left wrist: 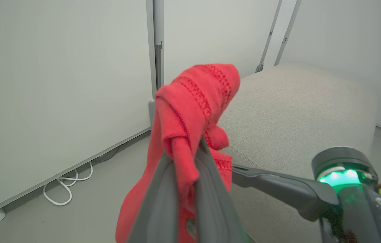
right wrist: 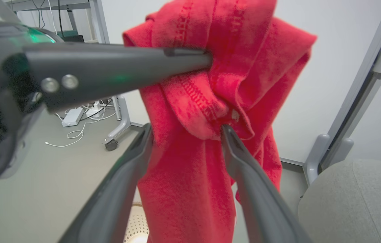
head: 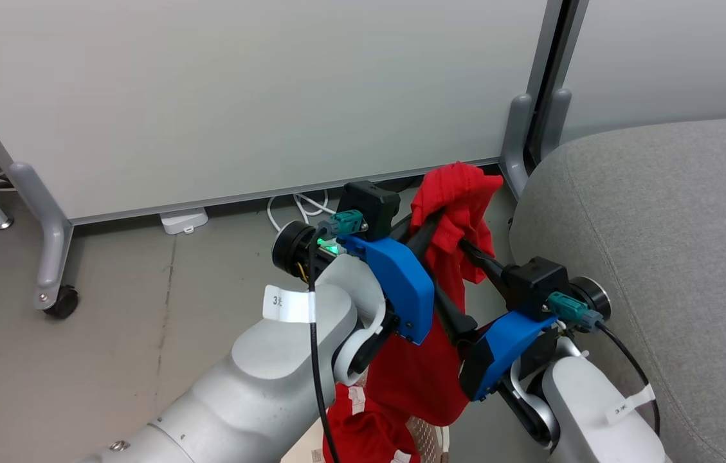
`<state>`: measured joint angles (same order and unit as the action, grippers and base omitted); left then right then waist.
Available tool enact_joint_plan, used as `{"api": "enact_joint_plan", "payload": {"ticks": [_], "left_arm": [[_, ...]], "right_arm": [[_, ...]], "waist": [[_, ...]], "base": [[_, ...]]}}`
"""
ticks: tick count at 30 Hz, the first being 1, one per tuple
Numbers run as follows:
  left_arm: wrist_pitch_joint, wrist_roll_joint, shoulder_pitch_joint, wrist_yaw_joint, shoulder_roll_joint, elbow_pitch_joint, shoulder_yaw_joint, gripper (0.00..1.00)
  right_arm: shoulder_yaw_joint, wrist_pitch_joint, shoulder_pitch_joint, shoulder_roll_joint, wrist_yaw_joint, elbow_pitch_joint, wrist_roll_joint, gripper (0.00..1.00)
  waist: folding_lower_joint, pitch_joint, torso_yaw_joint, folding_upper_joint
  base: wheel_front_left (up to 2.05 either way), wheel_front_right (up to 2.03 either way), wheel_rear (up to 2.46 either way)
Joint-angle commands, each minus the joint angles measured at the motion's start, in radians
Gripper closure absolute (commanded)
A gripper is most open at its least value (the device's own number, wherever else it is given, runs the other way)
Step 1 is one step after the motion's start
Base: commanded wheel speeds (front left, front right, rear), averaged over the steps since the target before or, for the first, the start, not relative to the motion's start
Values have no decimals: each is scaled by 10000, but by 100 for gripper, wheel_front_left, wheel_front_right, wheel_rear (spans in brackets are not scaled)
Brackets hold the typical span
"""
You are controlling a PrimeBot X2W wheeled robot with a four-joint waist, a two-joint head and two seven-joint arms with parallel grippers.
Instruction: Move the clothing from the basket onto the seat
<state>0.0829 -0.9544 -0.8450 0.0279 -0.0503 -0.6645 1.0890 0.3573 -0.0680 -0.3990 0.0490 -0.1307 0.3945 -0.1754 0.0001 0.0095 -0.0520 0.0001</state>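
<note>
- Pinching a red garment (head: pixel 459 193) high up, my left gripper (head: pixel 438 217) is clenched on its bunched top fold, and the rest hangs toward 6 o'clock.
- My right gripper (right wrist: pixel 183 131) is spread wide, one finger on each side of the hanging cloth, not clamped on it.
- In the head view the grey seat (head: pixel 658 225) lies at 3 o'clock of the garment, near it.
- At 6 o'clock the basket (head: pixel 430 437) holds a second red garment (head: pixel 363 431) with white patches.
</note>
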Motion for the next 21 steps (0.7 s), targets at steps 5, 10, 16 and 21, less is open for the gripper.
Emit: {"api": "enact_joint_plan", "payload": {"ticks": [5,10,16,21], "left_arm": [[155,-235,-282,41,-6,-27,192,100],[201,-481,-383,61,-6,96,429,100],[282,-758,-478,94,-6,243,747,100],[352,-971,-557,141,-6,286,993,100]], "right_arm": [[274,-307,-642,24,-1,787,-362,0],[521,-467,-1216,25,-1,1848,-392,0],[716,-777,-1757,24,-1,3080,-501,0],[953,-995,-2100,24,-1,3784,-759,0]], "waist": [[-1,66,22,-1],[-1,88,87,-1],[-1,50,215,-1],[-1,9,292,-1]], "base": [[0,0,0],[0,0,0],[0,0,0],[0,0,0]]}}
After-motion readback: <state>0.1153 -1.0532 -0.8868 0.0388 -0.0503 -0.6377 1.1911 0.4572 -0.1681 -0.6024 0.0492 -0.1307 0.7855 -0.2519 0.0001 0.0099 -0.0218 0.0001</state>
